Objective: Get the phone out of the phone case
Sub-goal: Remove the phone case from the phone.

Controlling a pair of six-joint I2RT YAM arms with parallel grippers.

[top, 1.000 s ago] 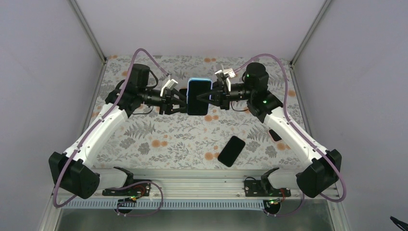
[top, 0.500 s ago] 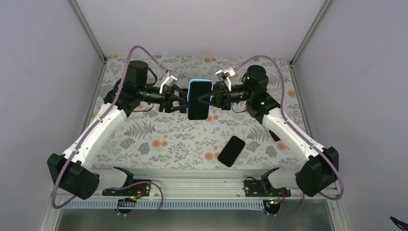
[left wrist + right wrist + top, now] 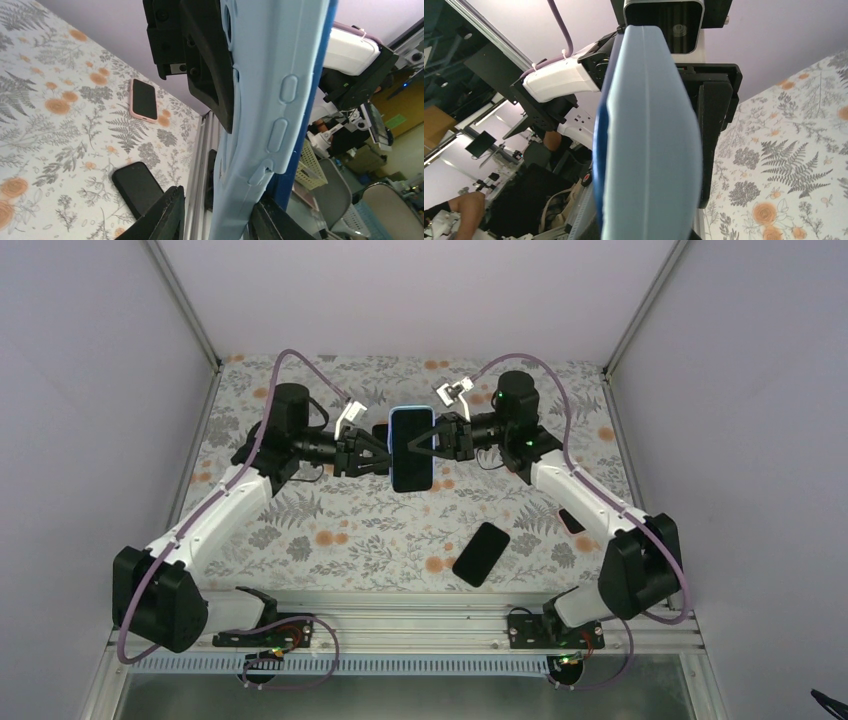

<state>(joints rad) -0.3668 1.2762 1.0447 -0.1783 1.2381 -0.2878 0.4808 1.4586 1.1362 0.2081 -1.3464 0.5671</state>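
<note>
Slippage threatens: phone case (image 3: 412, 448), pinched at nine o'clock by left gripper (image 3: 383, 453) and three by right gripper (image 3: 419, 441), could drop.

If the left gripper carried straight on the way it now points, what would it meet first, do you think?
The left gripper points right across the table, so it would press first into the phone case already between its fingers; the right gripper lies just beyond.

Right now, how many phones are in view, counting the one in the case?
3. One in the light blue case, held up between both grippers; a bare black phone flat on the table's near side; a pink-cased phone by the right edge, mostly visible from above.
</note>
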